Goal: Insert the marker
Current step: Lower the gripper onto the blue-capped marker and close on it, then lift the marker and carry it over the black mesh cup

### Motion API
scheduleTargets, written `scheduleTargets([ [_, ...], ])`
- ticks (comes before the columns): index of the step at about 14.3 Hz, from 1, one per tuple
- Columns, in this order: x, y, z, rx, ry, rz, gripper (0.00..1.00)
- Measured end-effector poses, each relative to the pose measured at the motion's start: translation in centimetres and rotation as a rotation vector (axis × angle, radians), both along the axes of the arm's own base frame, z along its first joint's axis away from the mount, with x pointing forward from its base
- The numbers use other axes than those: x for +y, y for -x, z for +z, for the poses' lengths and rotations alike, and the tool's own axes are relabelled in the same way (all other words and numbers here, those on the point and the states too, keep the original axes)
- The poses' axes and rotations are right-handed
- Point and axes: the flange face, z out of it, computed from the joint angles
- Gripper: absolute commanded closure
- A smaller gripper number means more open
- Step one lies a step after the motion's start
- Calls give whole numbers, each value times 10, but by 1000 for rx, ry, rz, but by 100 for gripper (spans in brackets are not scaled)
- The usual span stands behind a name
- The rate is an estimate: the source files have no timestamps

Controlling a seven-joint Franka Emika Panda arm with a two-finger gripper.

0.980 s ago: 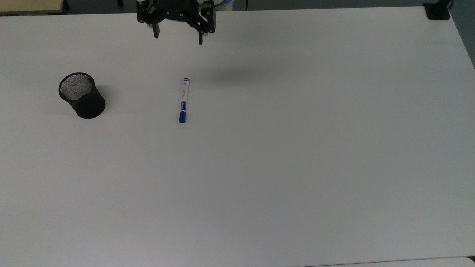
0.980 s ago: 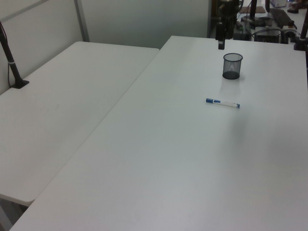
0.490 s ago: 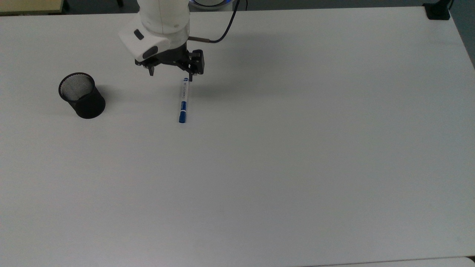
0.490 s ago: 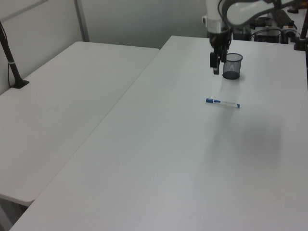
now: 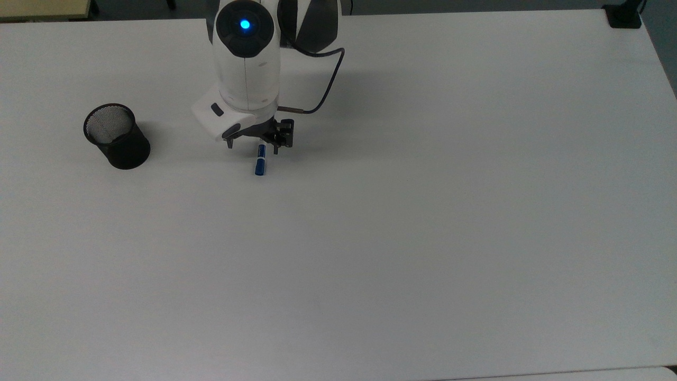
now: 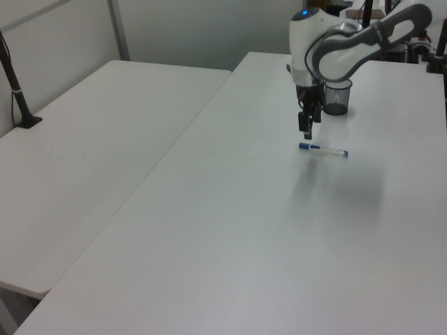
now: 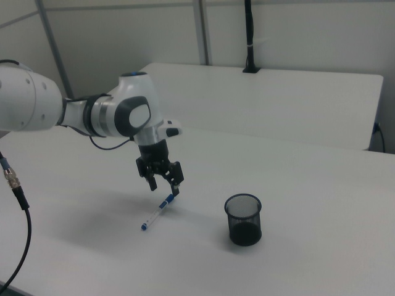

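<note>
White marker [image 5: 259, 165] lies half hidden under the spread jaws [image 5: 253, 147], uncaught.

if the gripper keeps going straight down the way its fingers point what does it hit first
Most likely the marker. The open gripper hangs just above it with its fingers pointing down at the white table. The blue cap end lies under the fingertips, though the exact depth is hard to judge.

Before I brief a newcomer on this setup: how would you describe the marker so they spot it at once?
On the white table, look just under the gripper of the white arm. The marker lies flat there: a slim white pen with a blue cap, unlike the upright black mesh cup standing apart from it.
</note>
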Motion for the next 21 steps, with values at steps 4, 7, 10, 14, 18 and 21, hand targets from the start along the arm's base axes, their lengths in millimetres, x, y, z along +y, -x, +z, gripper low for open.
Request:
scheduleTargets([
  [4, 10, -4, -33, -6, -6, -17, 56],
  [7, 10, -6, -39, -20, -8, -16, 75],
  [10, 10, -7, -39, -23, -8, -18, 85],
  [14, 7, -7, -39, -26, -8, -32, 87],
  [18, -8, -20, -9, -106, -17, -75, 87],
  [21, -46, -27, 52, -216, -13, -130, 87],
])
